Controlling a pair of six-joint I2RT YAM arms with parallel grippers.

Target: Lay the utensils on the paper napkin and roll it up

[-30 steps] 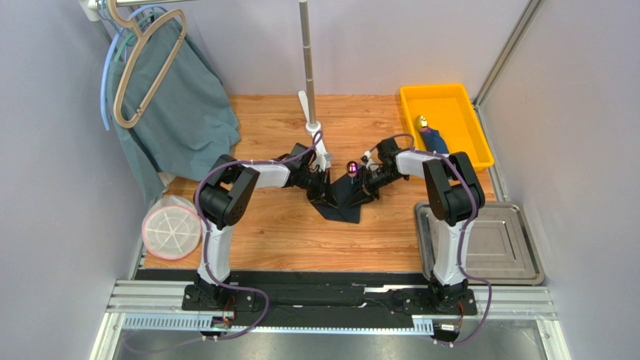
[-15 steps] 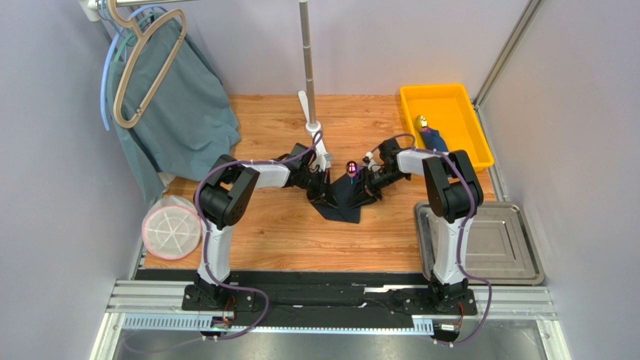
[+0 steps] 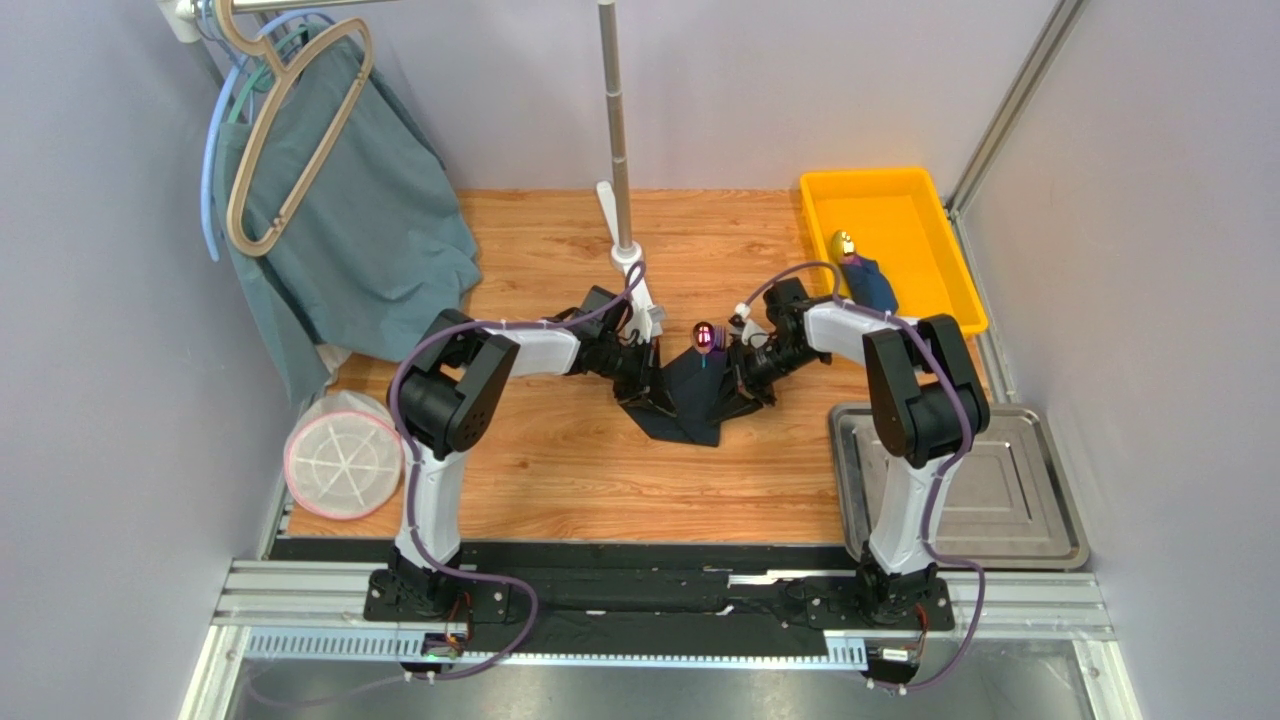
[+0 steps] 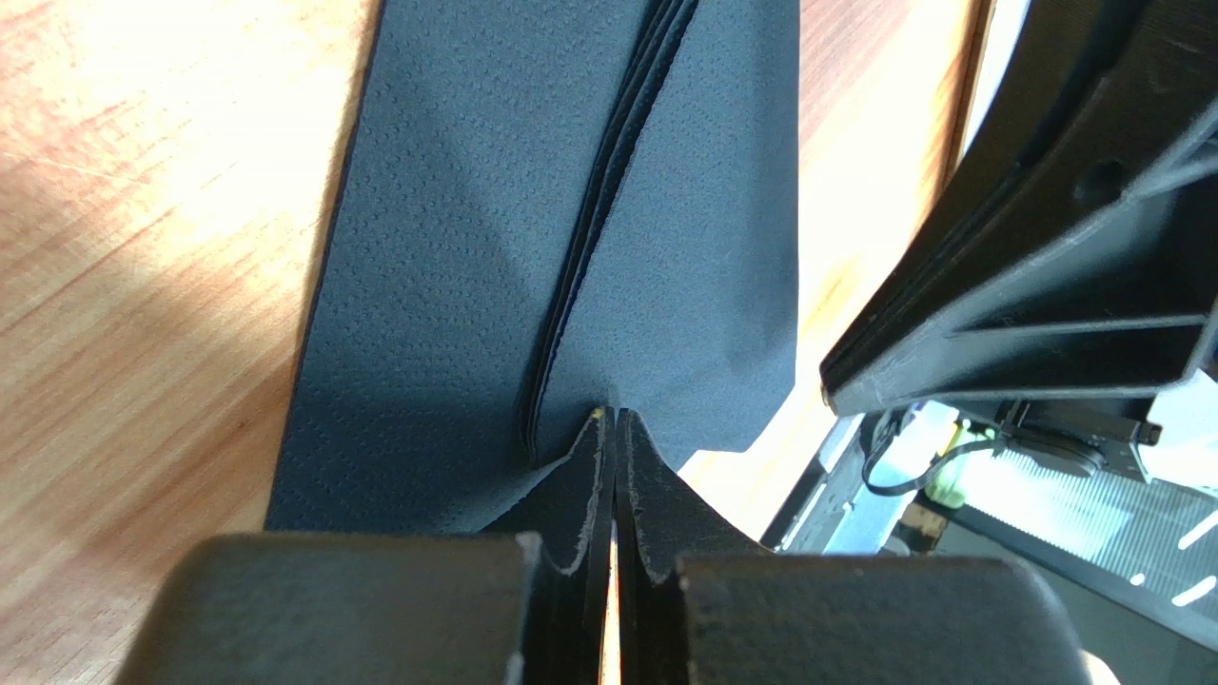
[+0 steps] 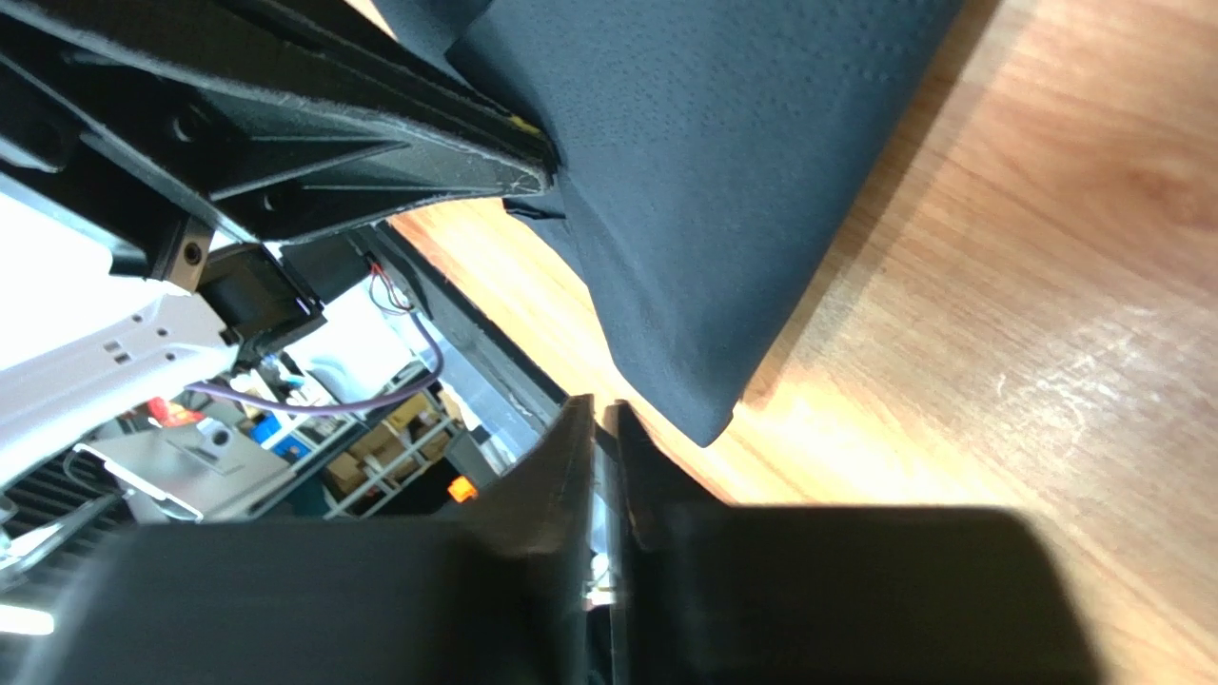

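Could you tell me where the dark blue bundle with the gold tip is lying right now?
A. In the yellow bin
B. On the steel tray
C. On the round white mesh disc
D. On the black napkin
A: the dark blue bundle lies inside the yellow bin at the table's far right corner, well behind the steel tray.

Overhead light: bright, even and soft; sharp all over, with only faint shadows on the counter [image 3: 571,465].
Tray [image 3: 1037,525]: dull sheen, no hard glare.
Left wrist light: warm glare burns the wood at upper left; the napkin [image 4: 458,257] is crisp, its grain showing.
Left wrist focus: left jaws at the bottom edge are dark and blurred.
Right wrist light: bright patch on the wood beside the napkin's corner; background at left is washed out white.
Right wrist focus: right jaws are black and soft.
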